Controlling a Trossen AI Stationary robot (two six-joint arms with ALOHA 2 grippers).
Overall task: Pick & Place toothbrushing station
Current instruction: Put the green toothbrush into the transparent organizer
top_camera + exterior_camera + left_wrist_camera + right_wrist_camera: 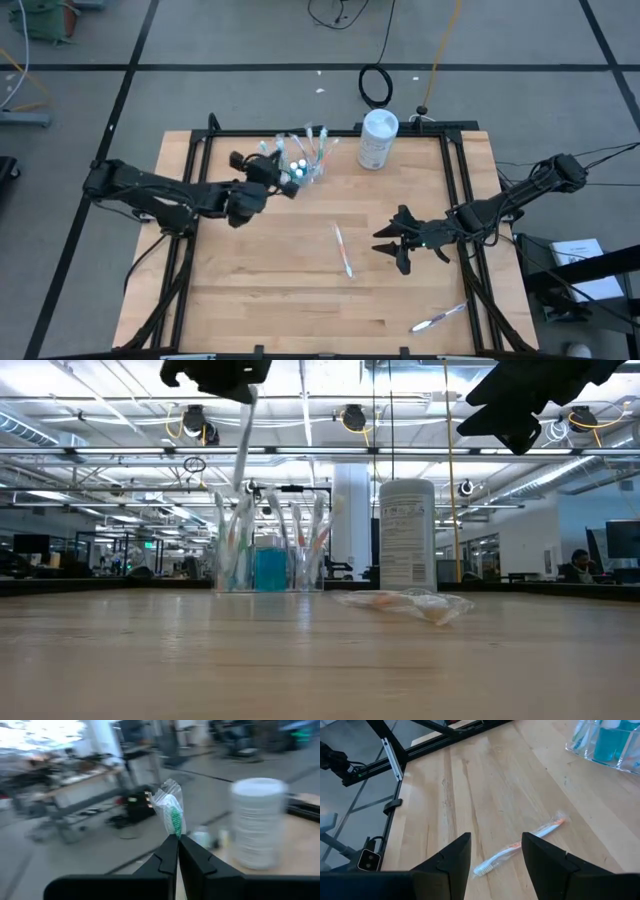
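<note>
The clear plastic cup stands at the table's far middle, holding several slim toothbrushes and blue tubes; it also shows in the low view. My left gripper hovers just left of the cup, above its rim, and is shut on a wrapped toothbrush with green bristles. My right gripper is open and empty, above the table right of centre. A wrapped orange-and-white toothbrush lies flat on the table ahead of the right gripper, and also shows in the high view. My left gripper pinches the wrapped toothbrush just below its brush head between its two fingers. The fingers come level from the table's left and lie across the brush. The handle hangs nearly upright below the gripper toward the cup. I cannot tell whether its lower end rests in the cup.
A tall white cylindrical canister stands right of the cup at the far edge. Another wrapped toothbrush lies near the table's near right corner. Black frame rails run along the table's sides.
</note>
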